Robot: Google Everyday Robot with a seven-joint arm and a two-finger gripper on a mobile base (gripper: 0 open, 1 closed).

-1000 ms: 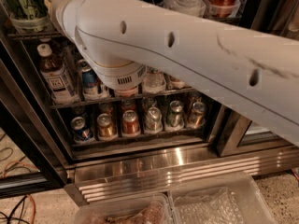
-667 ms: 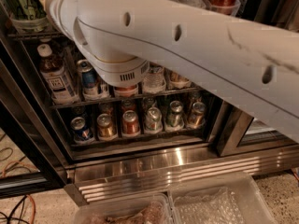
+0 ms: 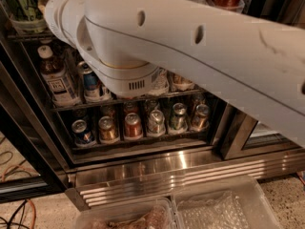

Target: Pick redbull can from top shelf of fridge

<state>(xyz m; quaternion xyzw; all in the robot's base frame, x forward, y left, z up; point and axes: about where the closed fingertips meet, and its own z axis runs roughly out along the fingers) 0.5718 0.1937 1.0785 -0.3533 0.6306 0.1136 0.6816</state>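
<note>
Arm [image 3: 190, 46] blocks top shelf [image 3: 24, 33]. Redbull can unseen. Gripper mostly hidden behind arm, grip state unknown. Can likely light, slick, dentable: pinch mid-body.

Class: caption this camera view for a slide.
White robot arm stretches across the fridge above rows of cans; claw out of view.

Looks like an office snack corner or small shop to me: a black-framed display fridge [image 3: 157, 168] with wire racks [image 3: 71, 107] of cans [image 3: 133, 126] and bottles [image 3: 56, 78], speckled floor [image 3: 286, 194], loose cables [image 3: 19, 209] near left, clear plastic bins [image 3: 224, 206] up close, gripper hidden behind the white arm [image 3: 200, 42].
</note>
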